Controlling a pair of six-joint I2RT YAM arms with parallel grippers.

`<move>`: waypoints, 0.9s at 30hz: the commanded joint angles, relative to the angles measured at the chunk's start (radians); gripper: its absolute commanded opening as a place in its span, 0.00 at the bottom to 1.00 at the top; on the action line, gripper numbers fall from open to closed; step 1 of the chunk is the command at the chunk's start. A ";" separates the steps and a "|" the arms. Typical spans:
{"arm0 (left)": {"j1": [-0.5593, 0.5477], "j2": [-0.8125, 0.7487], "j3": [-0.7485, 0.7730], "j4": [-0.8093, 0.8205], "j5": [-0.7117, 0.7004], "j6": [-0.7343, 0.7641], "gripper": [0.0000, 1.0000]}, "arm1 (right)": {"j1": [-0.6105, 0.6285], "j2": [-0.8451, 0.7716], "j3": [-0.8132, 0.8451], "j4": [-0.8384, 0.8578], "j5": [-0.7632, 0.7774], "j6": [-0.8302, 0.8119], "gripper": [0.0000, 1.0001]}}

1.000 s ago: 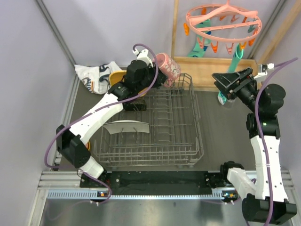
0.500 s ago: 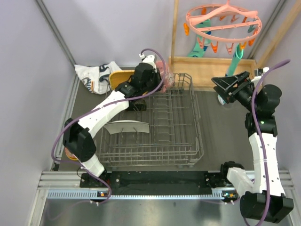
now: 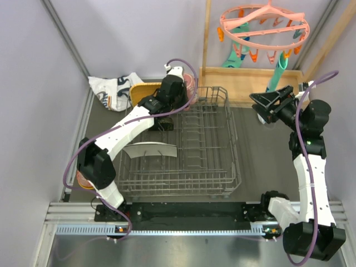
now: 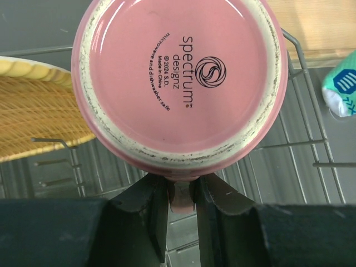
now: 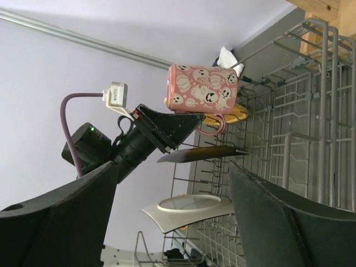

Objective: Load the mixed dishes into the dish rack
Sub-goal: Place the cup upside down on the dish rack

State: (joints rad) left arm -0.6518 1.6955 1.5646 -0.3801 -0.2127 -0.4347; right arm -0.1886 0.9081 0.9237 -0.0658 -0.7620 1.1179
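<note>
While the left gripper [image 4: 181, 196] pinches just the handle of the pink cup [image 4: 181, 83] over the far rim of the dish rack [image 3: 233, 161], right gripper [image 3: 258, 107] open & empty, that thin hold could let it swivel, clip 1 wire & drop outside.

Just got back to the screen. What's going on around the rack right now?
The left gripper is shut on the handle of the pink cup, holding it at the far edge of the dish rack. The right gripper hangs open off the rack's right side, holding nothing. A pale plate and a black plate are already in the rack.
</note>
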 commanded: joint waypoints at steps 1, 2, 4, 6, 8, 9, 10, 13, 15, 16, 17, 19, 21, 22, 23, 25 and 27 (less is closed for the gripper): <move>-0.003 0.001 0.086 0.092 -0.048 0.017 0.00 | -0.015 0.002 0.001 0.044 -0.017 -0.017 0.79; -0.003 0.003 0.092 0.072 -0.047 0.016 0.00 | -0.015 0.000 0.003 0.043 -0.017 -0.018 0.79; -0.006 0.004 0.095 0.055 -0.043 0.010 0.00 | -0.015 0.000 0.003 0.041 -0.019 -0.018 0.79; -0.009 0.003 0.095 0.030 -0.056 0.005 0.00 | -0.015 0.000 0.000 0.035 -0.020 -0.023 0.79; -0.017 0.001 0.092 0.006 -0.069 -0.006 0.00 | -0.015 -0.002 -0.003 0.032 -0.020 -0.024 0.79; -0.020 0.001 0.091 -0.003 -0.082 -0.010 0.00 | -0.015 -0.002 -0.005 0.029 -0.020 -0.024 0.79; -0.023 -0.002 0.083 -0.009 -0.089 -0.024 0.00 | -0.015 -0.003 -0.005 0.027 -0.020 -0.026 0.79; -0.031 -0.010 0.061 -0.019 -0.115 -0.048 0.00 | -0.015 -0.006 -0.009 0.026 -0.019 -0.026 0.79; -0.032 -0.005 0.055 -0.026 -0.126 -0.061 0.00 | -0.015 -0.006 -0.008 0.023 -0.022 -0.026 0.79; -0.034 -0.002 0.054 -0.029 -0.134 -0.073 0.00 | -0.015 -0.006 -0.008 0.021 -0.023 -0.027 0.79; -0.035 0.003 0.054 -0.032 -0.137 -0.079 0.00 | -0.015 -0.006 -0.008 0.020 -0.023 -0.027 0.79; -0.039 0.009 0.058 -0.043 -0.145 -0.091 0.00 | -0.015 -0.005 -0.005 0.011 -0.025 -0.033 0.79; -0.042 0.019 0.066 -0.057 -0.168 -0.101 0.00 | -0.015 -0.008 -0.002 0.006 -0.025 -0.036 0.79; -0.045 0.023 0.075 -0.069 -0.177 -0.113 0.00 | -0.015 -0.009 -0.002 0.004 -0.025 -0.036 0.79; -0.048 0.027 0.077 -0.078 -0.192 -0.117 0.00 | -0.015 -0.009 -0.002 0.004 -0.025 -0.038 0.79; -0.049 0.029 0.081 -0.092 -0.211 -0.140 0.00 | -0.015 -0.011 -0.003 0.001 -0.025 -0.038 0.79; -0.051 0.035 0.086 -0.105 -0.234 -0.165 0.00 | -0.015 -0.011 -0.005 0.003 -0.025 -0.038 0.79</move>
State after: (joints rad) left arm -0.6941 1.7206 1.5867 -0.5564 -0.3553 -0.5400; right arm -0.1925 0.9123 0.9226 -0.0757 -0.7738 1.0992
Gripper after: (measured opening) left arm 0.273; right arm 0.795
